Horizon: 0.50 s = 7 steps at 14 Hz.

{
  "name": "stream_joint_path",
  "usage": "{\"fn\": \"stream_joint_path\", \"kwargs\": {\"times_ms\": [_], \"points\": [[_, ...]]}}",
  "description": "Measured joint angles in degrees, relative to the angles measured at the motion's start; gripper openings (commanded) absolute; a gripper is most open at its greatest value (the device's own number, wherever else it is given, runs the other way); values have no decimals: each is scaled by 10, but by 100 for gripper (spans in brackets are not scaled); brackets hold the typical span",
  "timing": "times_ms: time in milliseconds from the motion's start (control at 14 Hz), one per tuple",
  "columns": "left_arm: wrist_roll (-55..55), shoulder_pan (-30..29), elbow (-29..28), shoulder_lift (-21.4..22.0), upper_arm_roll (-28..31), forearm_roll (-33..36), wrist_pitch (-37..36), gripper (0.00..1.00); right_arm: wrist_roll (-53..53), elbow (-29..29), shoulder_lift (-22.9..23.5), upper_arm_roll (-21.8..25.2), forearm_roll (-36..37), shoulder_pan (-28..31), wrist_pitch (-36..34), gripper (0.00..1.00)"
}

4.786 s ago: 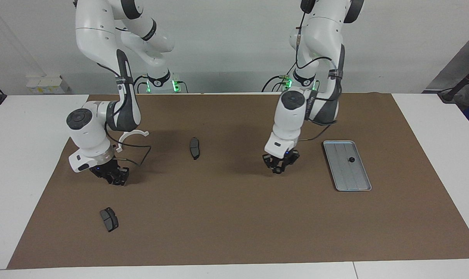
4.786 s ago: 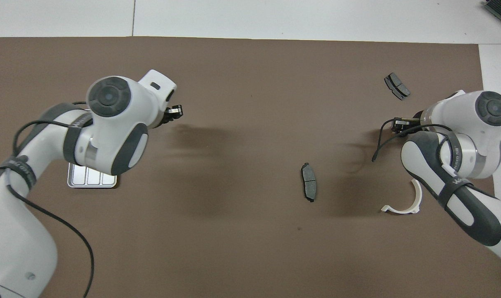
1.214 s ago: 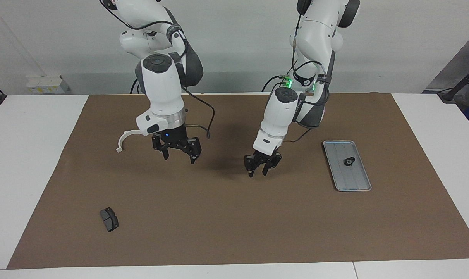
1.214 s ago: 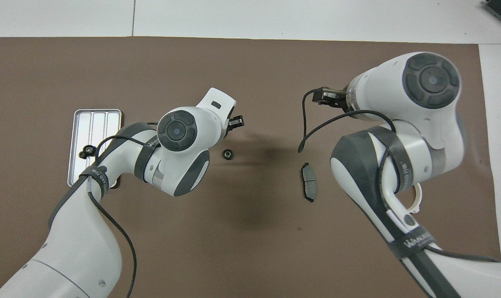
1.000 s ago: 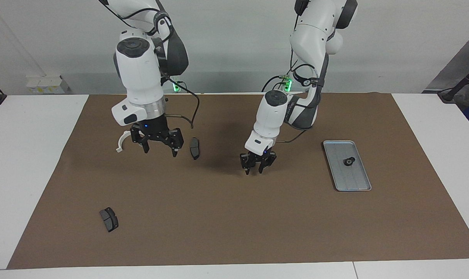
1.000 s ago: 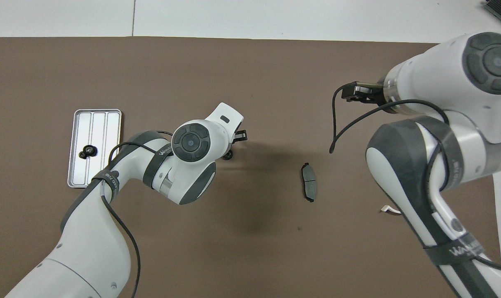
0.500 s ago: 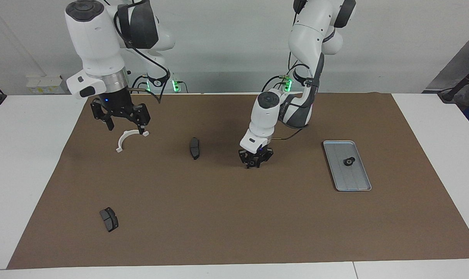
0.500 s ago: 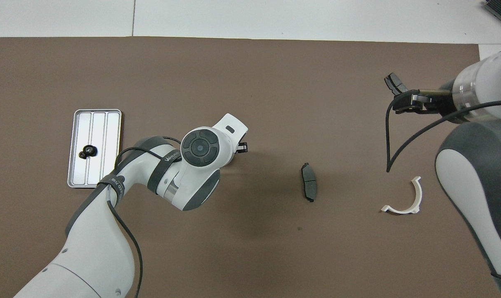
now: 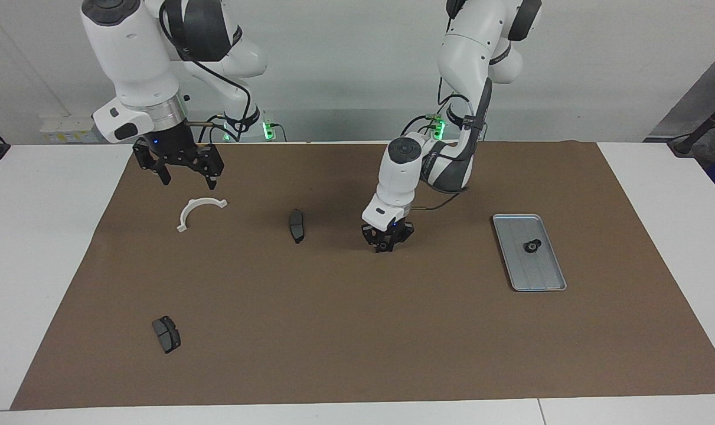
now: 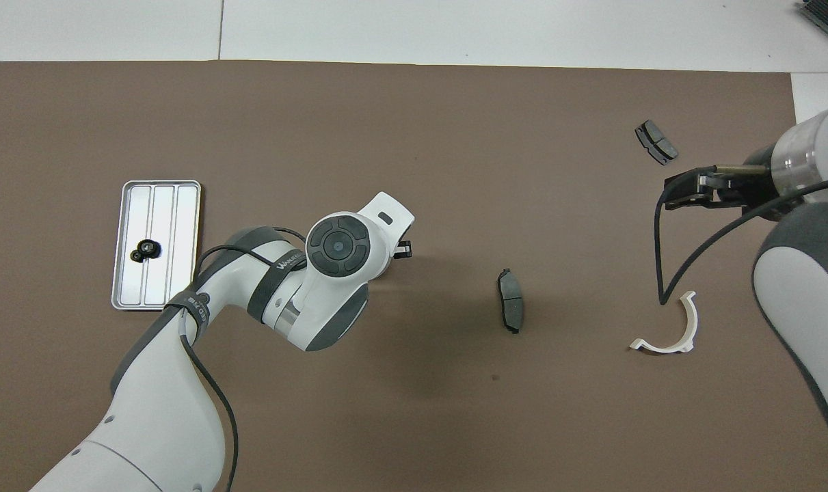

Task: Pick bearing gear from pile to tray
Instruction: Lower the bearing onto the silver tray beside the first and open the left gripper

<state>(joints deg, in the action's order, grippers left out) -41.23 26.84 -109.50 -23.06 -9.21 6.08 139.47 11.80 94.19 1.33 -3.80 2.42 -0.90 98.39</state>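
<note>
I have the left end effector down low over the brown mat, between the middle brake pad and the tray. From the facing camera its tips sit right at the mat surface. From overhead the wrist covers whatever lies beneath it. This end effector is partly closed, but I cannot tell whether it holds anything.

The right end effector hangs raised with its fingers spread wide and nothing between them. It is over the mat at the right arm's end of the counter, above a spot farther from the robots than the white half-ring.

The tray lies flat on the mat toward the left arm's end. Two small black bearing gears rest on its ridged floor, touching each other, in the half nearer the robots.

The middle brake pad lies alone near the mat's centre. A second brake pad lies farther from the robots, toward the right arm's end, well apart from the half-ring.
</note>
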Motion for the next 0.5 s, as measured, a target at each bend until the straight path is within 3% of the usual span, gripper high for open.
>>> {"fn": "stream_joint_path", "kwargs": {"times_ms": [214, 500], "points": [[1, -19, 63, 3, 13, 0, -78, 0, -9, 2, -1, -1, -1, 3, -21, 100], [112, -153, 122, 28, 15, -16, -153, 0, -9, 5, -12, -2, -1, 2, -46, 100]]}}
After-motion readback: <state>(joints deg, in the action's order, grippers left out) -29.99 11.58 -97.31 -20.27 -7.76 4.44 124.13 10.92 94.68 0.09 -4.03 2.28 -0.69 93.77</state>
